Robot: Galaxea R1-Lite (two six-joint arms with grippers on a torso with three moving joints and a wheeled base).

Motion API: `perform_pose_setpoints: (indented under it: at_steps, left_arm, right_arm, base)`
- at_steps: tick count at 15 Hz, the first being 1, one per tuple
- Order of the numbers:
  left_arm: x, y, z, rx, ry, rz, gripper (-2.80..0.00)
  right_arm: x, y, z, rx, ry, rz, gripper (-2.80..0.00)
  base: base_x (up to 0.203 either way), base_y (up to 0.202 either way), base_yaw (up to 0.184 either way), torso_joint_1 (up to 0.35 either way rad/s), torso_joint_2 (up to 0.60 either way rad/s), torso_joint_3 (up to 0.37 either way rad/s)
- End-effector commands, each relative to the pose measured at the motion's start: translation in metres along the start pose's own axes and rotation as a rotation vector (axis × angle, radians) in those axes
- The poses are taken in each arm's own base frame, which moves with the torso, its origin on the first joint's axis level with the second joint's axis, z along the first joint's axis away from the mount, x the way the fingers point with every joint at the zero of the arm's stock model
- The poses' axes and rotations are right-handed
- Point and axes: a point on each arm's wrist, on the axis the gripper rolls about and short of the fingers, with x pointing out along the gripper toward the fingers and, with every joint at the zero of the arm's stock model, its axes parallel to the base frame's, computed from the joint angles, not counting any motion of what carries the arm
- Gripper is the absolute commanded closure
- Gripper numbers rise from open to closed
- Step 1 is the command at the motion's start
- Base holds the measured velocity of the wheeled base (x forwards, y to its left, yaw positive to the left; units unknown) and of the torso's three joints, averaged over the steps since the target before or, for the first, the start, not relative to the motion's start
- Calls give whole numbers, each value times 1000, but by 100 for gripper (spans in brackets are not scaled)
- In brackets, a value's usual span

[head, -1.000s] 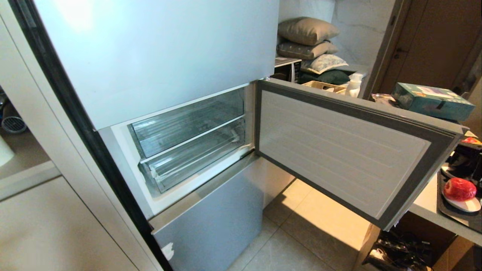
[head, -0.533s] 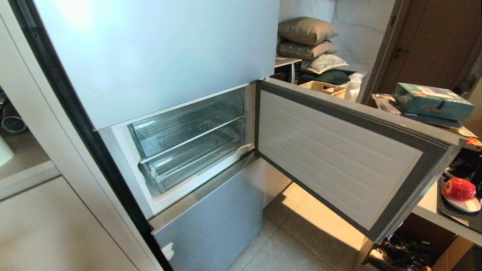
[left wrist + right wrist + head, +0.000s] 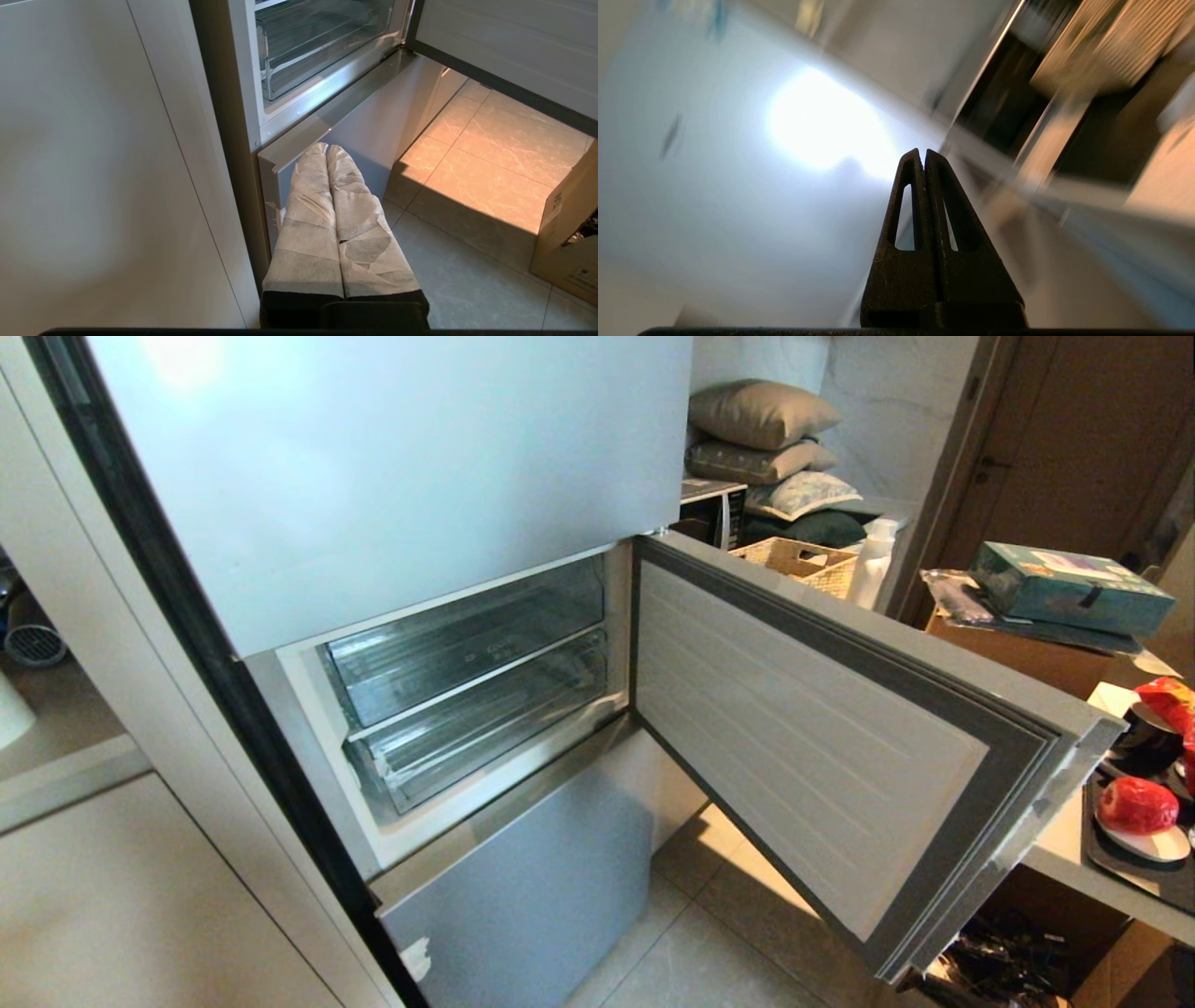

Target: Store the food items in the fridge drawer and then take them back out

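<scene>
While my right gripper (image 3: 923, 156) hangs in blur with its two dark fingers pressed flat together on nothing, my left gripper (image 3: 327, 150) sits low before the fridge (image 3: 392, 476), wrapped fingers shut and empty too. Inside the fridge's open compartment the fridge drawer (image 3: 485, 723) lies pushed in — below the other clear drawer (image 3: 467, 644). One red fruit (image 3: 1137, 804) rests on a plate (image 3: 1153, 845), well right of the fridge, beyond its swung-out door (image 3: 822, 747).

Silver-grey fridge door (image 3: 822, 728) with dark grey seal, red fruit (image 3: 1136, 804) on white plate (image 3: 1153, 845), teal box (image 3: 1069, 588), clear ribbed drawer (image 3: 485, 723)
</scene>
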Motion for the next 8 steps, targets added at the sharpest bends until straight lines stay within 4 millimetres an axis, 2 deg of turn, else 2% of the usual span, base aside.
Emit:
perform_pose_setpoints:
  at_steps: [1,3,4,6,8]
  left_arm:
    - [0,0,0,0,2,0,0]
    - [0,0,0,0,2,0,0]
    - [0,0,0,0,2,0,0]
    - [0,0,0,0,2,0,0]
    - [0,0,0,0,2,0,0]
  right_arm:
    - [-3,-12,13,16,-244,-120,0]
    - [6,-59,14,106,-313,-324,0]
    - [11,-82,6,143,-286,-402,0]
    - [29,-120,-23,177,-157,-501,0]
    - [52,-141,-56,191,-17,-536,0]
  base:
    - [0,0,0,0,0,0]
    - [0,0,0,0,0,0]
    - [0,0,0,0,0,0]
    - [0,0,0,0,0,0]
    - [0,0,0,0,0,0]
